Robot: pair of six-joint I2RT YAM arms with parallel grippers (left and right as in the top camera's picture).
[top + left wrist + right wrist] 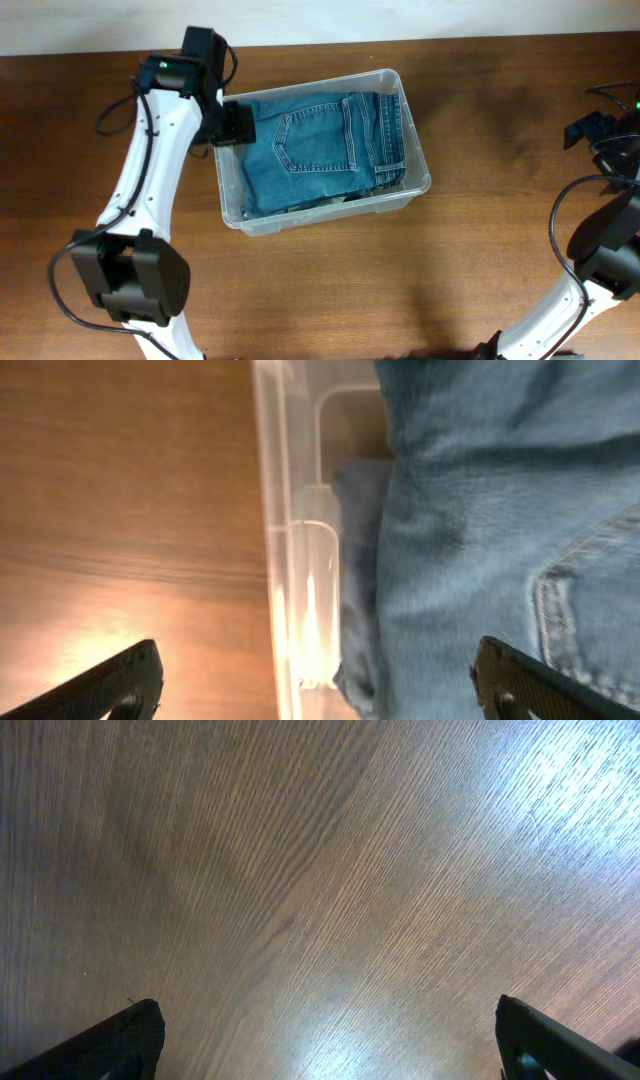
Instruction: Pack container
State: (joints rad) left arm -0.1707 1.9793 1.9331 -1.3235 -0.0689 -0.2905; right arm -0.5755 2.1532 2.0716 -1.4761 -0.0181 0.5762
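The container [330, 214], a clear plastic bin, stands in the middle of the table with folded blue jeans [315, 145] lying in it. My left gripper [236, 126] hovers over the bin's left rim, open and holding nothing. In the left wrist view the left gripper [320, 685] straddles the container wall [276, 560], one finger over the wood and the other over the jeans [470, 530]. My right gripper [588, 130] sits at the far right edge of the table. It is open over bare wood in the right wrist view [330, 1045].
The wooden table [480, 260] runs around the bin on all sides. The left arm's base [130, 280] stands at the front left and the right arm's links [600, 250] at the front right. Cables loop beside both arms.
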